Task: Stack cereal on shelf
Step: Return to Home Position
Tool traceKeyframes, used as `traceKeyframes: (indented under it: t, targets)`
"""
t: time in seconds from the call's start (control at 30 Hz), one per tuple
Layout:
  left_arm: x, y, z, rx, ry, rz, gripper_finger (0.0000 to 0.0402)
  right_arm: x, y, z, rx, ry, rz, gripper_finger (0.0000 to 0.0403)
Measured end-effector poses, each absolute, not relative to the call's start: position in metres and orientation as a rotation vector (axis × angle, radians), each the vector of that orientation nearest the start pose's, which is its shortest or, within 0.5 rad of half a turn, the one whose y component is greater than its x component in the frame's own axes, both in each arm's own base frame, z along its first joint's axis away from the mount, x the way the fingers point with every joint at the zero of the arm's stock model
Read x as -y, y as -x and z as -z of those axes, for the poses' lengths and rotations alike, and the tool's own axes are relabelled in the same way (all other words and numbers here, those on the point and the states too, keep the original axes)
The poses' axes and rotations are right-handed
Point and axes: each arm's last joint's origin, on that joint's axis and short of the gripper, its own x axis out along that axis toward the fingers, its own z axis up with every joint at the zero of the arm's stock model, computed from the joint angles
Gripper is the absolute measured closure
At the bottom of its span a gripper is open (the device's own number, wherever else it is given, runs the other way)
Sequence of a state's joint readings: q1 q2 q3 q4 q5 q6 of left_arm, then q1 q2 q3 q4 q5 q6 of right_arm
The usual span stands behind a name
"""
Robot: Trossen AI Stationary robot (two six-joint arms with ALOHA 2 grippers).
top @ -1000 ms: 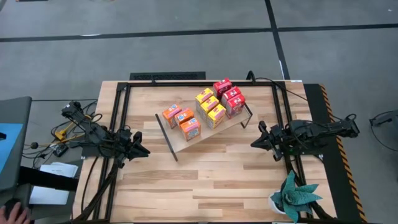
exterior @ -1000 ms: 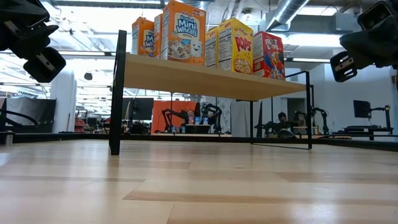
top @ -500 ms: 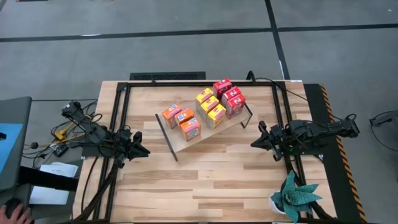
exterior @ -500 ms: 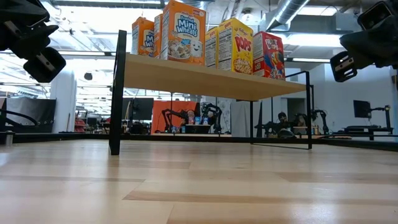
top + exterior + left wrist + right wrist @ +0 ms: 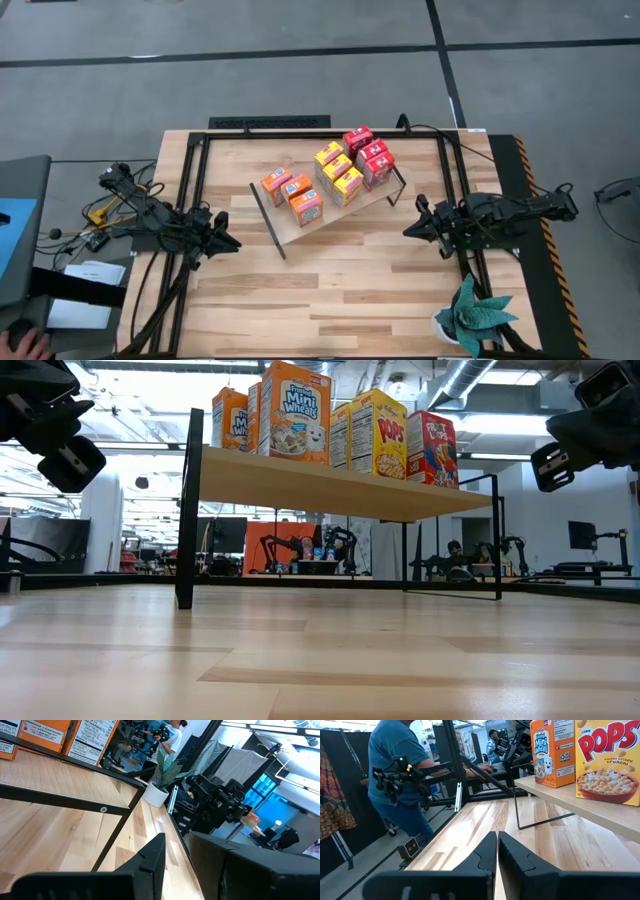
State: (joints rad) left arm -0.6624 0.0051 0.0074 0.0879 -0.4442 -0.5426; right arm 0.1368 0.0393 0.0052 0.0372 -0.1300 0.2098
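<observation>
Several cereal boxes stand upright on the shelf: orange ones at its left, yellow ones in the middle, red ones at its right. The shelf is a light-wood board that stands on the table on black rod frames at both ends. My left gripper hovers off the shelf's left end, pointing level, with a narrow gap between its fingers and nothing in it. My right gripper hovers off the shelf's right end, shut and empty.
Black rails frame the wooden tabletop. A potted plant stands at the near right corner. Bare tabletop lies between the shelf and the near edge. A person stands beyond the table in the right wrist view.
</observation>
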Motion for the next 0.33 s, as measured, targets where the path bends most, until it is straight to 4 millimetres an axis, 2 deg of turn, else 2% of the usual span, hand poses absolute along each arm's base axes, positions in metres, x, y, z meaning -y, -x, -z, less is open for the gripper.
traceKeyframes:
  t: [0.33]
  targets:
    - [0.0482, -0.0821, -0.1738, 0.016, 0.588, 0.234, 0.0326, -0.0173, -0.0981, -0.1659, -0.025, -0.208, -0.266, 0.0365]
